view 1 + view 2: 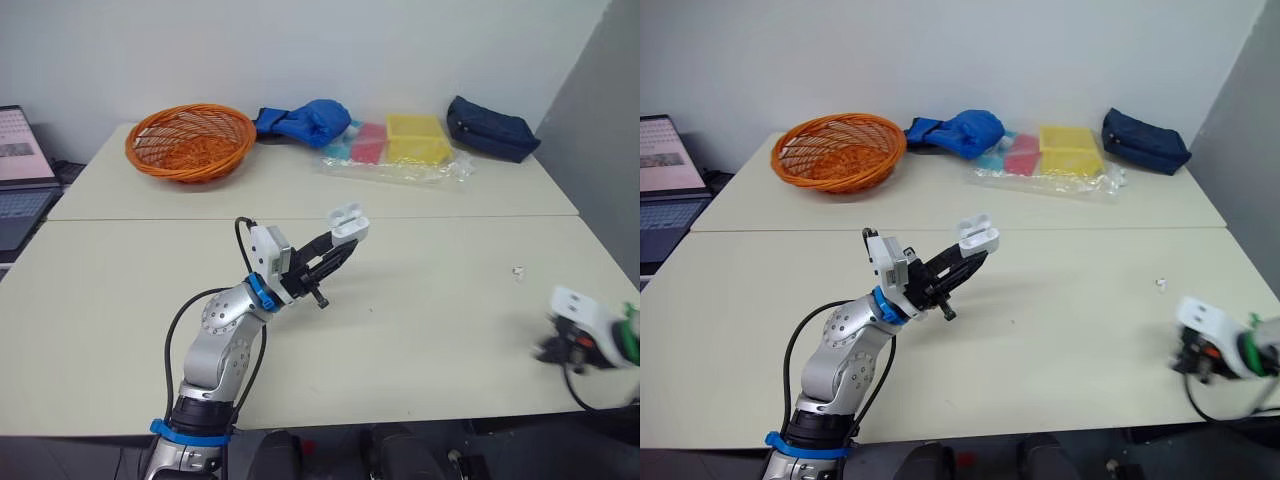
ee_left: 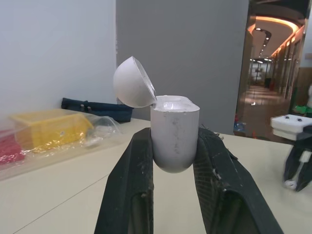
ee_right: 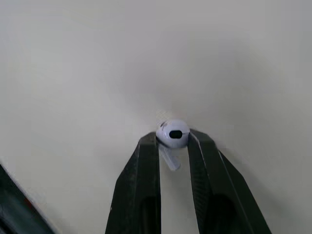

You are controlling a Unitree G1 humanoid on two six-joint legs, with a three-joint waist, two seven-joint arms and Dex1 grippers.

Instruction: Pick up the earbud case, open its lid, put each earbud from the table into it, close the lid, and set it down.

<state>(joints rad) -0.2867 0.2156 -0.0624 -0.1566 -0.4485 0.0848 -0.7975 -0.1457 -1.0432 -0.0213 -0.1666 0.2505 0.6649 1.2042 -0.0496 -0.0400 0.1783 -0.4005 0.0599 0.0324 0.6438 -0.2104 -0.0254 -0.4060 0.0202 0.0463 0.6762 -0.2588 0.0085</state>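
Our left gripper (image 1: 343,243) clamps the case (image 2: 174,129) above the desk (image 1: 430,330), its lid (image 2: 132,83) flipped open. At the desk's right edge our right gripper (image 3: 173,138) pinches an earbud (image 3: 172,132), a grip the wrist view makes plain; a second earbud (image 1: 518,271) lies on the desk nearby.

No text, brand, number or sign can be read anywhere. The laptop screen (image 1: 18,145), left of the orange basket (image 1: 190,140), carries what may be lines of text or a page, too small to make out. The earbud case (image 2: 174,131) has only scuff marks on its white shell, and the clear bag (image 1: 440,172) of coloured boxes to the right of the basket has no legible print.
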